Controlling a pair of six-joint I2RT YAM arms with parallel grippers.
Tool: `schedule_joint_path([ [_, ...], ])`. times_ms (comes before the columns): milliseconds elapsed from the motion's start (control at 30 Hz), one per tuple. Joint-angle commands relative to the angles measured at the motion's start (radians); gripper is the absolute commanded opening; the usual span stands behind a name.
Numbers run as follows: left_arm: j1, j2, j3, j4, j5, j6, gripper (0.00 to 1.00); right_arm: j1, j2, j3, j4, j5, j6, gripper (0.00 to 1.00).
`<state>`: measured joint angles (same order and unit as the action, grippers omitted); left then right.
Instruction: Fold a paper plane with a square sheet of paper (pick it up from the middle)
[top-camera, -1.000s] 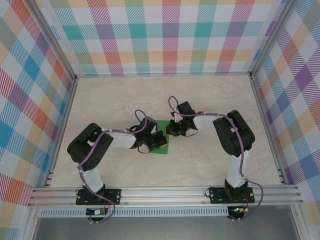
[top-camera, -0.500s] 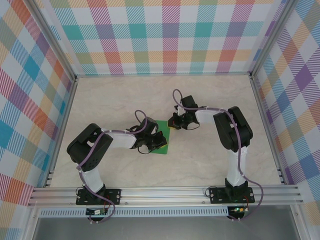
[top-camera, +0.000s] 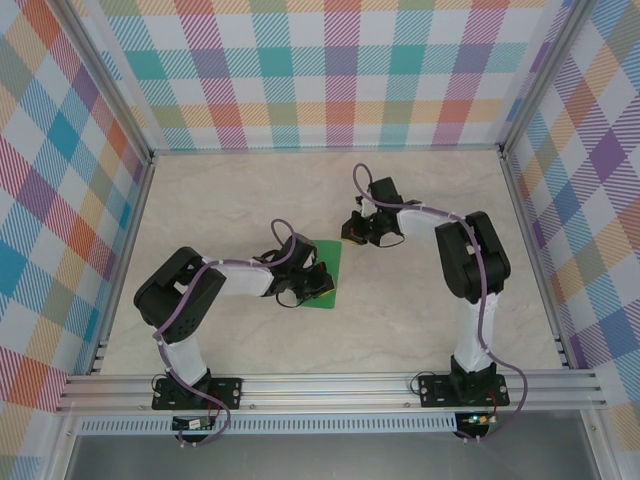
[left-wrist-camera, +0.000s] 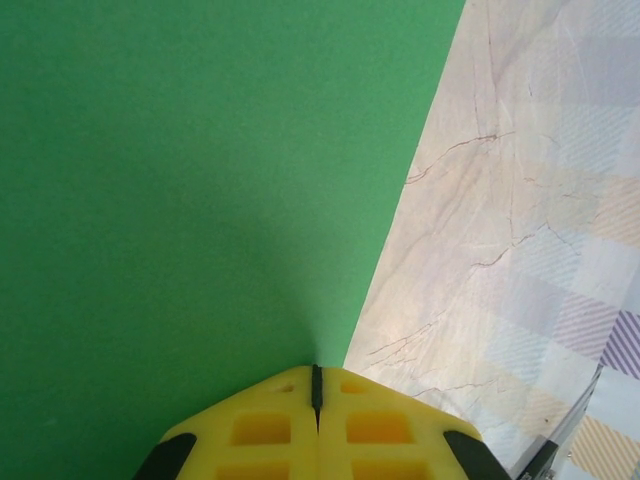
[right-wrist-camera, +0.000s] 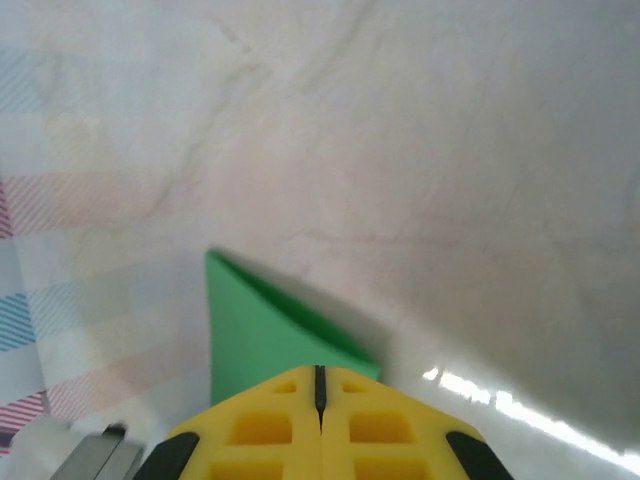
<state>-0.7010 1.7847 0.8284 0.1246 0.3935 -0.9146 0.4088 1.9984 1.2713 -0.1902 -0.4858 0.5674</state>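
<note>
The square sheet of paper (top-camera: 331, 268) lies bright green mid-table, partly covered by my left arm. My left gripper (top-camera: 311, 286) is shut, its tips resting on the paper (left-wrist-camera: 200, 180) close to the sheet's right edge, with bare table beyond. In the left wrist view the yellow fingertips (left-wrist-camera: 317, 368) meet with no gap. My right gripper (top-camera: 351, 234) is shut at the sheet's far right corner. In the right wrist view a green corner (right-wrist-camera: 255, 330) sticks out past the closed tips (right-wrist-camera: 320, 370) and casts a shadow. I cannot tell whether it is pinched.
The marble-look tabletop (top-camera: 420, 310) is ringed by checked walls (top-camera: 330, 70) on three sides. An aluminium rail (top-camera: 330, 385) carrying both arm bases runs along the near edge. Bare table lies to the right of the paper (left-wrist-camera: 520, 200).
My right gripper has moved from the paper's right edge toward the far side, ending at the sheet's far corner. The left gripper has stayed put on the paper.
</note>
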Motion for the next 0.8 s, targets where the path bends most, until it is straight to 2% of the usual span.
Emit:
schedule_joint_path([
  [0,-0.02,-0.003,0.036,-0.08,-0.024,0.039,0.0,0.02,-0.103,-0.083,0.043,-0.053,0.014,0.0],
  [100,-0.019,-0.01,0.065,-0.068,-0.027,0.05,0.0,0.039,-0.129,-0.145,0.074,-0.064,0.028,0.0],
  [267,-0.019,0.004,0.086,-0.009,0.006,0.051,0.0,0.077,-0.048,-0.125,0.061,-0.116,0.023,0.0],
  [767,-0.029,0.059,0.076,-0.043,0.044,0.047,0.0,0.079,0.04,-0.076,-0.026,-0.046,0.013,0.0],
])
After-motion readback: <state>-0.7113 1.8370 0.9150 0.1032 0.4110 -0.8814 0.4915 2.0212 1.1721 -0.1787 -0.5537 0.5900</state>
